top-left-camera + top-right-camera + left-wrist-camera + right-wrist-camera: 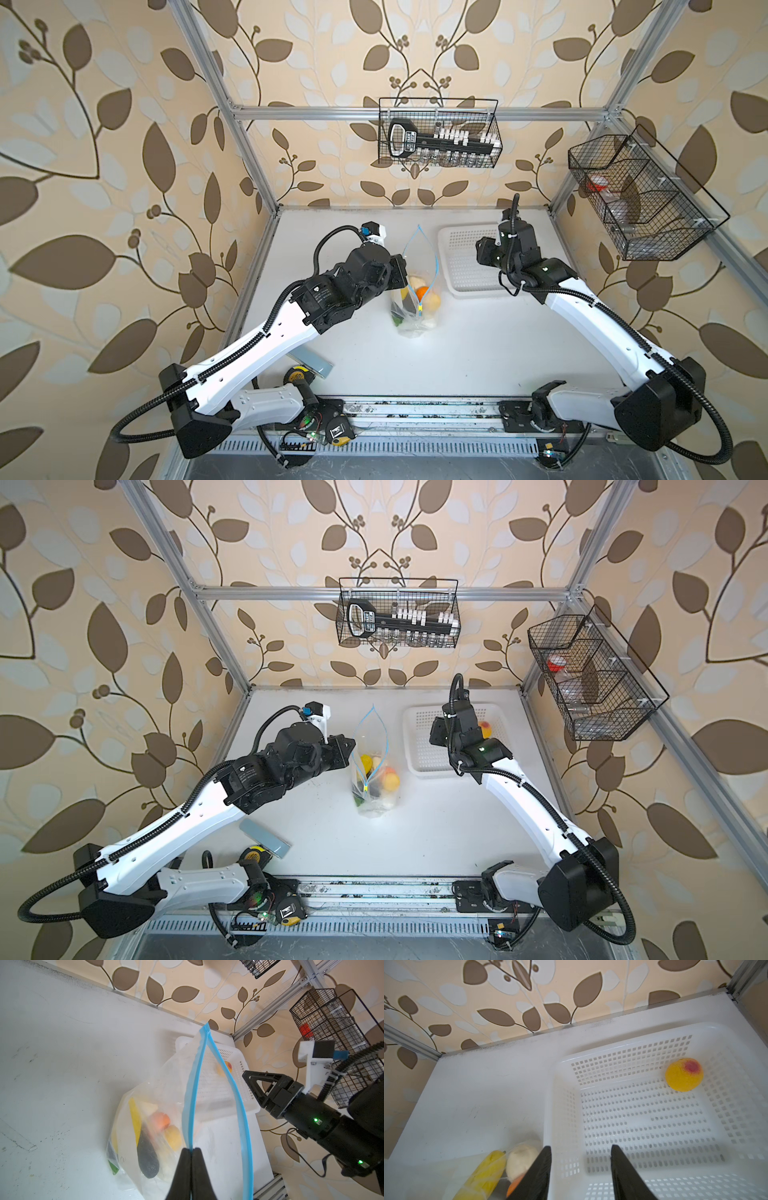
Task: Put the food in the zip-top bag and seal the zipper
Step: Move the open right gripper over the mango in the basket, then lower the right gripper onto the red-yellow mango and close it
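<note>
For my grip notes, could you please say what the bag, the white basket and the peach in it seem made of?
The zip-top bag: thin clear plastic film, glossy, crinkled, food showing through. The white basket: rigid moulded plastic, smooth, with regular square holes. The peach: probably foam or soft plastic, matte and grainy.

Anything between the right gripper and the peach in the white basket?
Nothing visible. The right gripper hangs open over the basket, and only bare basket floor lies between it and the peach, which sits alone near one corner.
</note>
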Controlling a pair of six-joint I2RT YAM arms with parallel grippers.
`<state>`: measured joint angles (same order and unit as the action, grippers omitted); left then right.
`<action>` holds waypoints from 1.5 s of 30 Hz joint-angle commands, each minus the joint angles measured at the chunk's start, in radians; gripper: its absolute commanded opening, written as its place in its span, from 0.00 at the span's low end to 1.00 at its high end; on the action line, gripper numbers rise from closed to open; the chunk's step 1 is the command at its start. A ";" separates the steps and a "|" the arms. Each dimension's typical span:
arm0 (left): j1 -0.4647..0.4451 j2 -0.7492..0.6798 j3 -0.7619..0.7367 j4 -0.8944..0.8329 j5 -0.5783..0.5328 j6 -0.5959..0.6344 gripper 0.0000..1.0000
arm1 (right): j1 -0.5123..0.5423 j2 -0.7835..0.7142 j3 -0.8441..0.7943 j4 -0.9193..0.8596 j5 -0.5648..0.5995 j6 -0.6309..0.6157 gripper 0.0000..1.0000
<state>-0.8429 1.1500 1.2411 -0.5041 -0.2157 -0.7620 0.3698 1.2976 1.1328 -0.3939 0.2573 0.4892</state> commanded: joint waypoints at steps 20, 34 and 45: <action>0.009 0.015 0.014 0.011 0.012 0.006 0.00 | -0.214 0.281 0.034 0.112 0.167 -0.097 0.52; 0.010 0.025 0.009 0.013 0.033 -0.005 0.00 | -0.329 0.456 0.148 0.067 0.185 -0.149 0.55; 0.010 0.016 0.006 0.010 0.036 0.001 0.00 | -0.391 0.530 0.186 0.064 0.094 -0.149 0.57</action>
<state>-0.8429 1.1740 1.2411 -0.5049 -0.1833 -0.7620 -0.0082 1.7958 1.2781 -0.3126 0.3828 0.3565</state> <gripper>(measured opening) 0.046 0.566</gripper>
